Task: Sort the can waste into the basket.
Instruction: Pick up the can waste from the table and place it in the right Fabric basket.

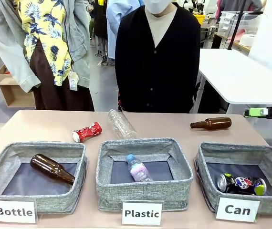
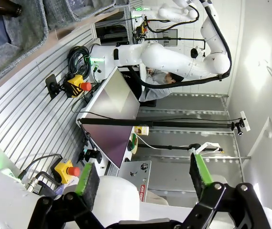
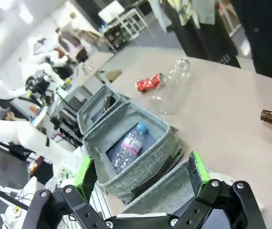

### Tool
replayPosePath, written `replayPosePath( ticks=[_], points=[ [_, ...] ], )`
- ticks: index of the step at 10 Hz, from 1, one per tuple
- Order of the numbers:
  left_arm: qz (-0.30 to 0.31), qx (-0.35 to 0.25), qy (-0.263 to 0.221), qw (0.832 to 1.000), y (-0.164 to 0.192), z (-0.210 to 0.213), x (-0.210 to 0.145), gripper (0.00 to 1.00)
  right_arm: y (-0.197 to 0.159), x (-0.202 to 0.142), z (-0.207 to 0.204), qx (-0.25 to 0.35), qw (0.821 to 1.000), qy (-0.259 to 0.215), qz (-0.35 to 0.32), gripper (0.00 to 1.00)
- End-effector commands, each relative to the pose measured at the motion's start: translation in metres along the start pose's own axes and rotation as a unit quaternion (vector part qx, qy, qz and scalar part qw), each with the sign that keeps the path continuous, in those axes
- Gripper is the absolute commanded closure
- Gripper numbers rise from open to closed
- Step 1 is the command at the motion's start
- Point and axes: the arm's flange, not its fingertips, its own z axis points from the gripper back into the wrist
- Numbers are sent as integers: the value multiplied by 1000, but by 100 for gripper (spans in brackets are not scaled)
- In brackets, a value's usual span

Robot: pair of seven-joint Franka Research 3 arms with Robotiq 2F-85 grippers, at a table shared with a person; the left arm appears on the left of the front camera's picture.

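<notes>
A: While the left gripper pointed away from the table, were its jaws apart?
B: Yes, wide apart and empty; I think it had no job there.
A: Where was the red can?
B: On the table, behind the Bottle basket, beside a clear bottle. It was not yet sorted.
A: And the black can?
B: It lay inside the Can basket, near the front wall, so it was finished.
A: The right gripper?
B: Also spread and empty, by the table's right side, just staying idle.
</notes>
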Motion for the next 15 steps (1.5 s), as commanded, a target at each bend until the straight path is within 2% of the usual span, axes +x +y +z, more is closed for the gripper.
replayPosePath(
  ticks=[1, 10, 11, 13, 14, 15],
  points=[
    [-10, -9, -5, 1000, -2, 0, 1, 0, 1, 6, 3, -4, 1000, 5, -5, 0],
    [0, 0, 0, 1000, 0, 0, 0, 0, 1, 6, 3, -4, 1000, 5, -5, 0],
    [-26, 92, 32, 995, -26, -23, -4, 0, 1, 6, 3, -4, 1000, 5, -5, 0],
    [-23, 199, 109, 974, -55, -69, 61, 0, 1, 6, 3, -4, 1000, 5, -5, 0],
    [-23, 251, 124, 960, -59, -101, 96, 0, 1, 6, 3, -4, 1000, 5, -5, 0],
    [-21, 318, 86, 944, -57, -125, 124, 0, 1, 6, 3, -4, 1000, 5, -5, 0]
  ],
)
